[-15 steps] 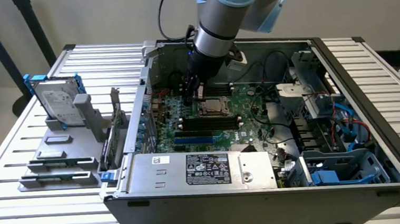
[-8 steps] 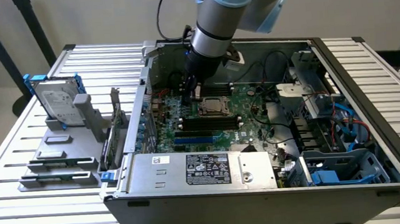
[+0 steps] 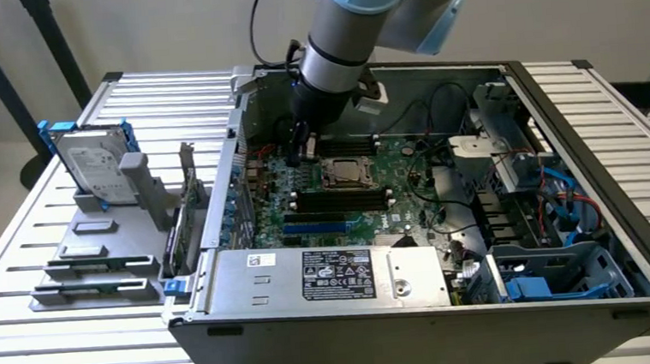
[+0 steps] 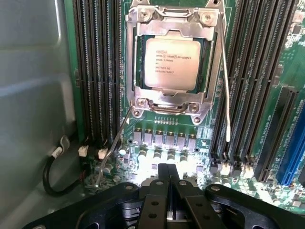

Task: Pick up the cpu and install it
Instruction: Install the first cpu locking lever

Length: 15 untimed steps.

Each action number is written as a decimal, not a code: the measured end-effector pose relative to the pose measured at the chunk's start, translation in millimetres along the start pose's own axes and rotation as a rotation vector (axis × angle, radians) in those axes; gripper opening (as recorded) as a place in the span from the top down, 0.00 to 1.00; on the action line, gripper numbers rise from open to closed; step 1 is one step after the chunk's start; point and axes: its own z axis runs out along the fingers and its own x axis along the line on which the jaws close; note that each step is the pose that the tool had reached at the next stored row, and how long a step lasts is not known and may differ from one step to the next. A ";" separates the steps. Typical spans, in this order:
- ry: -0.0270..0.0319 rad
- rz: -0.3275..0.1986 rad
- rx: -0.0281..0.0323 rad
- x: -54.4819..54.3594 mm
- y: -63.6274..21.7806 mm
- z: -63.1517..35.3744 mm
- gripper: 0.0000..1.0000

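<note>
Place: robotics lab or workshop (a test bench, by the look)
Evidence: robot arm (image 3: 337,57), opened computer case (image 3: 348,339), slatted aluminium table (image 3: 74,358)

We see the cpu (image 4: 172,63), a flat silver-grey square with dark printed text, lying level inside the metal socket frame (image 4: 171,97) on the green motherboard (image 4: 164,123).

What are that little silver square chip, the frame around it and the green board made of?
The small square silver-grey cpu looks topped with matte metal: dull even sheen, printed lettering. The silver frame around it seems bare stamped steel, brighter, with screw heads at its corners. The green circuit board is probably lacquered fibreglass laminate, judging by its gloss.
</note>
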 end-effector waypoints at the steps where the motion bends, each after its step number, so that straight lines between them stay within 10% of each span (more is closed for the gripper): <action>1: 0.0065 0.005 0.0004 0.1 -0.2 -0.3 0.89; 9: 0.0386 0.078 0.0074 0.1 -0.5 -1.0 0.89; 15: 0.0660 0.166 -0.0015 0.1 -0.4 -1.0 0.89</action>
